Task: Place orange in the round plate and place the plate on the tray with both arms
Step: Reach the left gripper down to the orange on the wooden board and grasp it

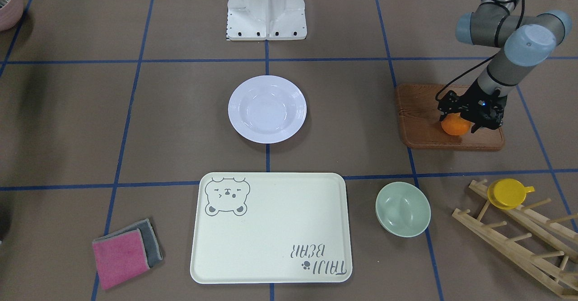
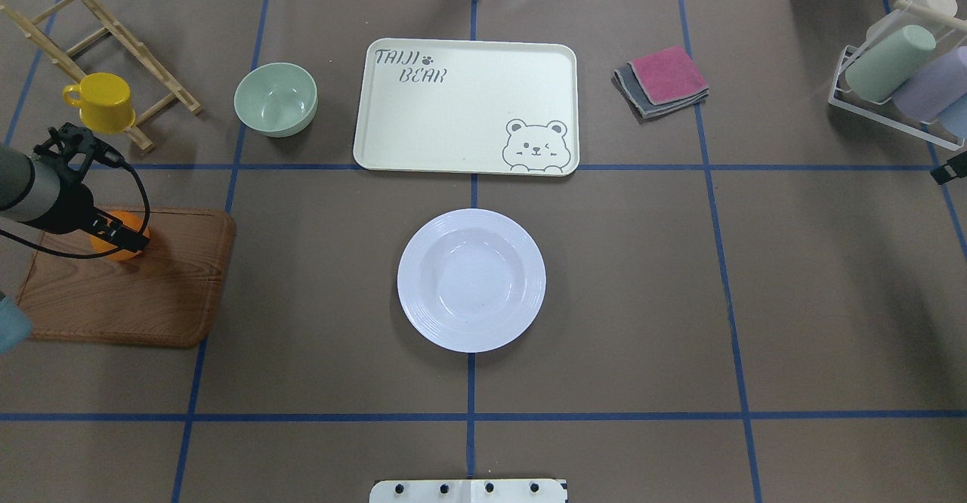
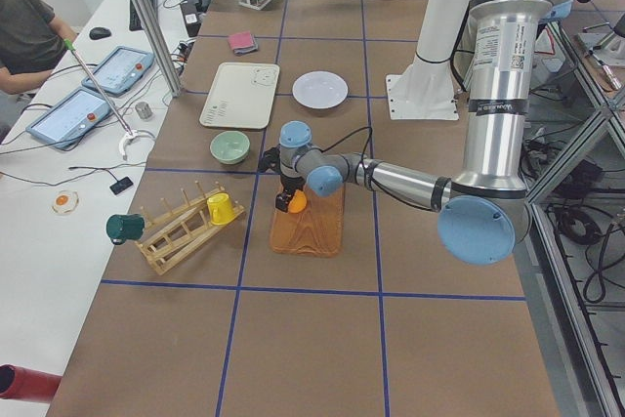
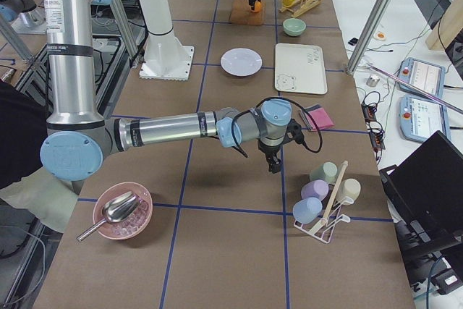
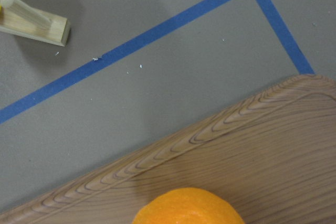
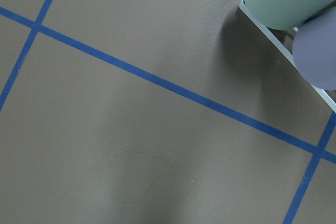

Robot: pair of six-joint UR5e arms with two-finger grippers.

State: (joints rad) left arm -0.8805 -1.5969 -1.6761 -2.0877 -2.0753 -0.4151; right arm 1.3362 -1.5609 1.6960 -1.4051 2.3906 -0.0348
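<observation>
Our left gripper [image 1: 463, 119] pointed down, straddling the orange [image 1: 453, 127] on the wooden board [image 1: 420, 120]. Its fingers were parted, one on each side of the fruit, but we could not tell the grip. Seen from overhead, the orange lay at nine o'clock from the round plate [image 2: 471, 280] and the tray [image 2: 453, 110] at twelve. Our right gripper [image 4: 273, 164] hung pointing down, wide open.

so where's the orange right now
The orange sits on the wooden board at the overhead view's far left, directly under the left gripper, near the yellow cup.
</observation>
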